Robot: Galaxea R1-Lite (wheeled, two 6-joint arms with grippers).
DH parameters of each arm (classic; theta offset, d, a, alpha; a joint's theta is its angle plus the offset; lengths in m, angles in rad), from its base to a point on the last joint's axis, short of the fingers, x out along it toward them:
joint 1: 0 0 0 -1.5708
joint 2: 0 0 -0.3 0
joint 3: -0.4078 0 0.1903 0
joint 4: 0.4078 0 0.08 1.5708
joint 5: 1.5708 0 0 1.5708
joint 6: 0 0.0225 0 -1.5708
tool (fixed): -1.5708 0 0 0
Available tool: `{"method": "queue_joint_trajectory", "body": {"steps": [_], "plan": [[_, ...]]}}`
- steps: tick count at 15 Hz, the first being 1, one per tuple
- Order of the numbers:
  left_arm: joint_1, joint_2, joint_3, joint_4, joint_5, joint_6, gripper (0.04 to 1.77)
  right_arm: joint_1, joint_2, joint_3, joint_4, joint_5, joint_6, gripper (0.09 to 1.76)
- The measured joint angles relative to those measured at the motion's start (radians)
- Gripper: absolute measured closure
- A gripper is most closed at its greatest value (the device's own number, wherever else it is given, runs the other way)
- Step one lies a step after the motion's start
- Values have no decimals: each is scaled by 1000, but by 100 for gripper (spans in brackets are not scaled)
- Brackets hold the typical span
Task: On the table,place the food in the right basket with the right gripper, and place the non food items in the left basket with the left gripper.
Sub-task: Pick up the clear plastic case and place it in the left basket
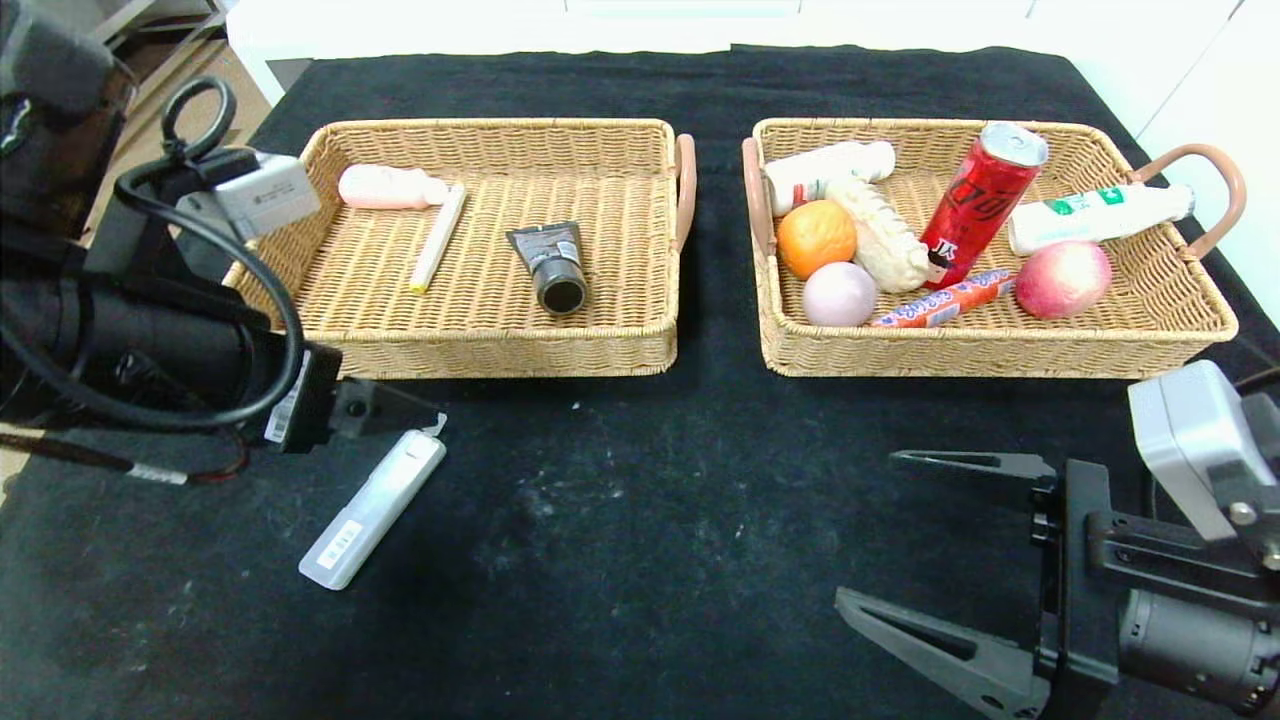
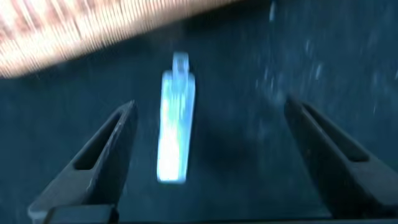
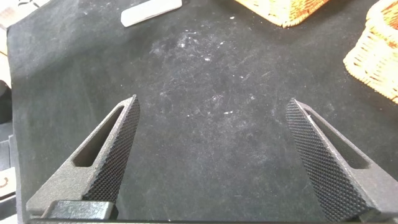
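Black tablecloth lies bare between both wide-open grippers, white case beneath left jaws.

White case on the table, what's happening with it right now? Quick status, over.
Left tool open, above the white case. Case lying on the cloth, not gripped, near the left basket. Right tool open, idle at the near right. Nothing in the way.

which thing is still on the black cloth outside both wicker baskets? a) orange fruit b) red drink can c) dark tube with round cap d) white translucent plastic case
d: the white translucent plastic case lies on the black cloth in front of the left wicker basket, below the left gripper; the other three sit inside baskets.
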Motion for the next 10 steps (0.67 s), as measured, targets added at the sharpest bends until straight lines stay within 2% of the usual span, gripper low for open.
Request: {"method": "queue_joint_trajectory", "body": {"steps": [4,7,10], "plan": [[-7,-54,153,29,3,14,11,1,0,0,0,0,-2,14],[2,-45,254,-61,6,13,11,17,-1,6,-1,-1,-7,14],[28,-3,291,-114,7,13,10,20,0,9,-1,-2,-7,14]]}}
